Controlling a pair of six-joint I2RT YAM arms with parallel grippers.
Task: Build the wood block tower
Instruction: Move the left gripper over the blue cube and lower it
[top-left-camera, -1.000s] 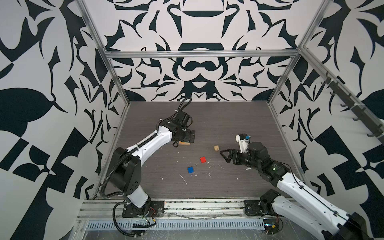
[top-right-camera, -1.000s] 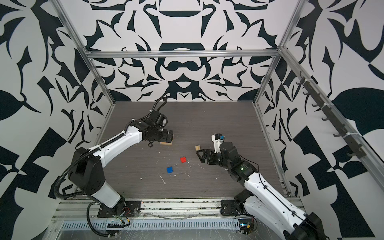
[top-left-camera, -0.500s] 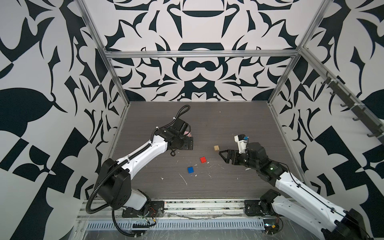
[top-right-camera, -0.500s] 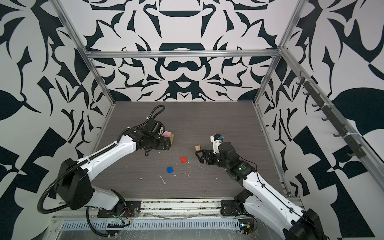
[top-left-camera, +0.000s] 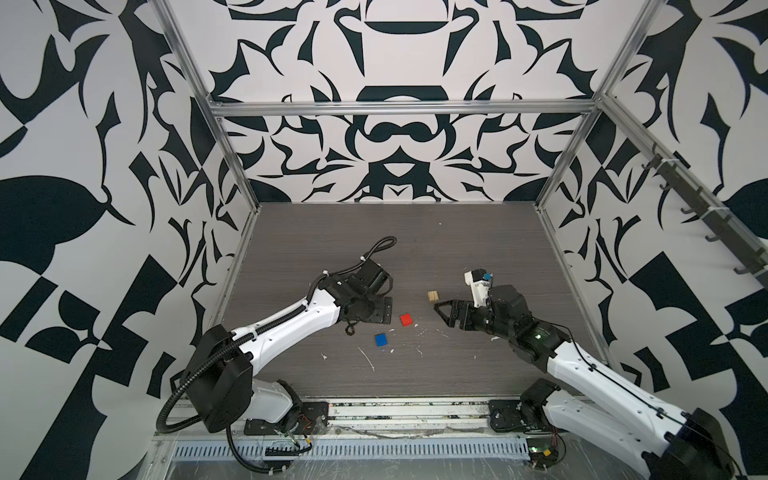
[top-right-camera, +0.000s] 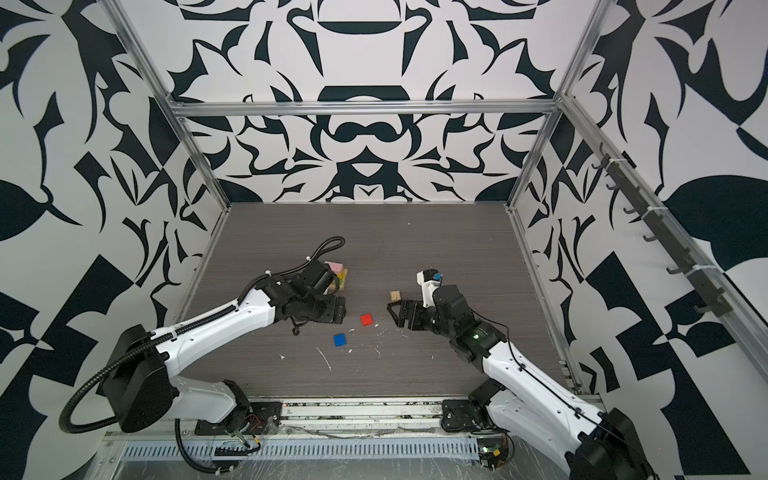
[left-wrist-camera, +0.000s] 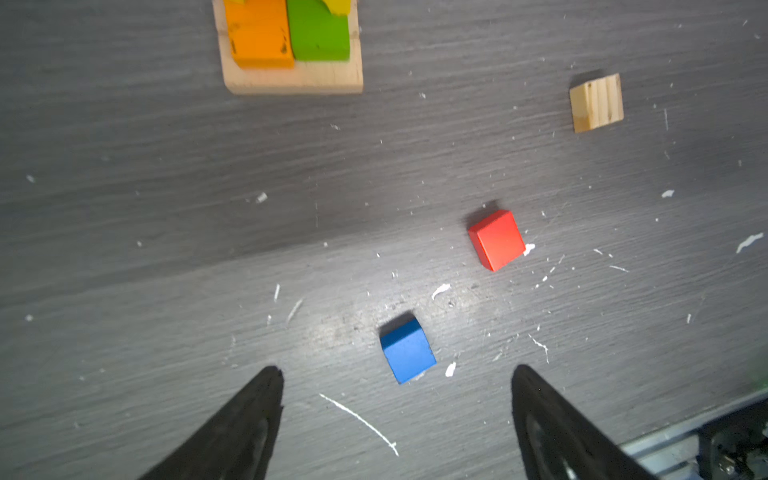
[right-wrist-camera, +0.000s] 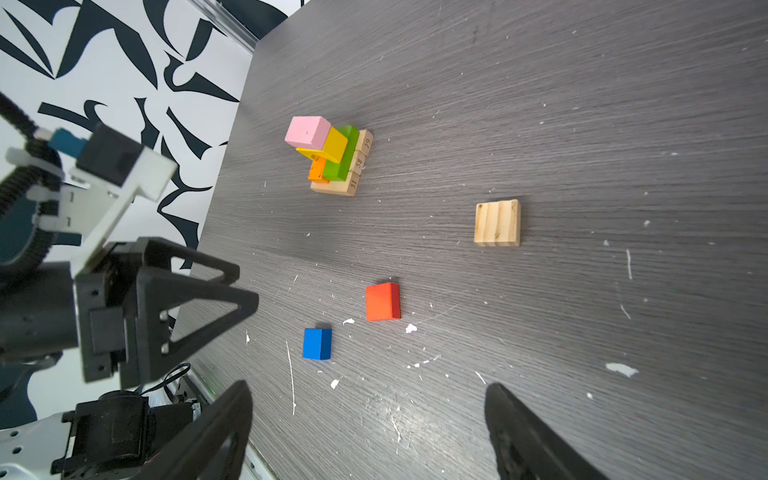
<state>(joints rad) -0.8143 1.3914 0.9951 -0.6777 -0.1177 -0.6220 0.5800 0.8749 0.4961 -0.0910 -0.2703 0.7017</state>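
Observation:
The tower (right-wrist-camera: 332, 160) stands on its tan plank base with orange and green, then yellow and pink blocks; a top view shows part of it (top-right-camera: 338, 274) behind my left arm. Loose on the floor lie a blue block (top-left-camera: 381, 339) (left-wrist-camera: 408, 351), a red block (top-left-camera: 406, 319) (left-wrist-camera: 496, 240) and a tan cube (top-left-camera: 433, 295) (right-wrist-camera: 497, 223). My left gripper (left-wrist-camera: 397, 370) (top-right-camera: 336, 311) hovers open and empty just short of the blue block. My right gripper (right-wrist-camera: 368, 385) (top-left-camera: 440, 309) is open and empty beside the tan cube.
White scraps (top-left-camera: 368, 359) litter the dark wood-grain floor (top-left-camera: 415, 249). Patterned walls with aluminium posts (top-left-camera: 232, 166) close in the left, back and right. A metal rail (top-left-camera: 395, 411) with both arm bases runs along the front edge.
My left arm has drawn back from the tower toward the front, leaving the pink block on it, and now hangs over the blue and red blocks. The right arm has not moved.

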